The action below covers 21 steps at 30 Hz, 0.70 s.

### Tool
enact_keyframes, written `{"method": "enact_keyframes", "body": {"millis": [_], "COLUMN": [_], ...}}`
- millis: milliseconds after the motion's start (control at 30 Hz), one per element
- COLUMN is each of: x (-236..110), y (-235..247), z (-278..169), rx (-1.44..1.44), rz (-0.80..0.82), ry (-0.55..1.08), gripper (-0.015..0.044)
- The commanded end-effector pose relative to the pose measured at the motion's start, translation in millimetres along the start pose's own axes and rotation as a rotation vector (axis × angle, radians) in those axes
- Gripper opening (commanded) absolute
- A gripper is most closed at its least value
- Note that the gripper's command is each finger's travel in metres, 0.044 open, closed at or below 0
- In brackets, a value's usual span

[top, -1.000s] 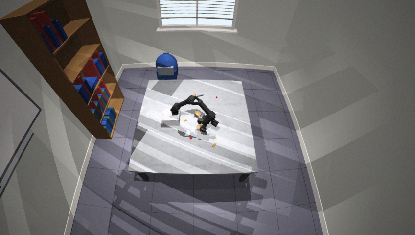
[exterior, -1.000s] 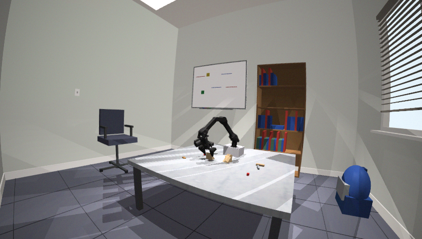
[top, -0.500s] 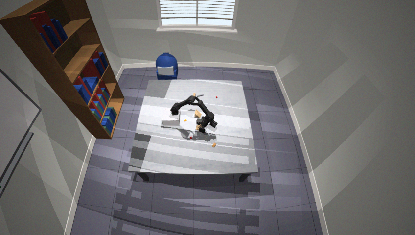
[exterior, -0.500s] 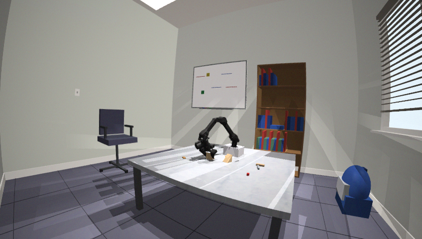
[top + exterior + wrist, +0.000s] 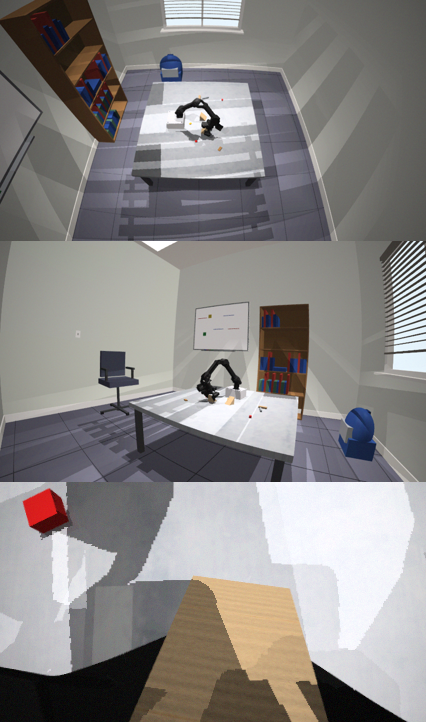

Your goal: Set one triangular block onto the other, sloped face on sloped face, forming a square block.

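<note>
One wooden triangular block (image 5: 203, 130) (image 5: 211, 398) (image 5: 265, 627) is between the gripper's fingers, low at the table. In the wrist view it fills the lower middle, with a black finger against each side; its lower part is cut off by the frame. My gripper (image 5: 204, 130) (image 5: 211, 396) is shut on this block. Whether the block touches the table cannot be told. The other triangular block (image 5: 203, 116) (image 5: 229, 400) stands on the table a short way off, nearer the window side, its sloped face showing. The two blocks are apart.
On the table (image 5: 185, 164) (image 5: 253, 435) are red cubes (image 5: 196, 141) (image 5: 222, 99) (image 5: 250, 416) (image 5: 44, 510), a small yellow thing (image 5: 190, 123), a small wooden piece (image 5: 219, 148) (image 5: 185, 399), another wooden piece (image 5: 262, 406) and a grey rod (image 5: 205, 98) (image 5: 260, 409). The white arm base (image 5: 175, 123) (image 5: 236, 392) stands nearby.
</note>
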<state>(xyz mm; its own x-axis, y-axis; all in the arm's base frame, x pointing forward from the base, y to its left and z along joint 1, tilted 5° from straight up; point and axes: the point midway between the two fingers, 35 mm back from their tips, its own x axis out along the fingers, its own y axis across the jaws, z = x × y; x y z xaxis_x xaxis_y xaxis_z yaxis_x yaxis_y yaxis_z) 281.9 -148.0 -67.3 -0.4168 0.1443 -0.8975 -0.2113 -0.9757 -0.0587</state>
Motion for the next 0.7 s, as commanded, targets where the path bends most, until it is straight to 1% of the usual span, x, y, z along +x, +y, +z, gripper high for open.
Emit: {"method": "enact_keyframes", "body": {"millis": [0,167,200,667], "x": [1.0,-2.7,-2.7,-2.7], "y": [-0.4,0.0,0.0,0.0], "z": [-0.4,1.3,1.3,1.3], "rx": [0.005,0.0,0.0,0.0], "rz": [-0.003,0.0,0.0,0.0], "ry": [0.0,0.0,0.0,0.0], "gripper": [0.015,0.0019,0.0,0.0]}}
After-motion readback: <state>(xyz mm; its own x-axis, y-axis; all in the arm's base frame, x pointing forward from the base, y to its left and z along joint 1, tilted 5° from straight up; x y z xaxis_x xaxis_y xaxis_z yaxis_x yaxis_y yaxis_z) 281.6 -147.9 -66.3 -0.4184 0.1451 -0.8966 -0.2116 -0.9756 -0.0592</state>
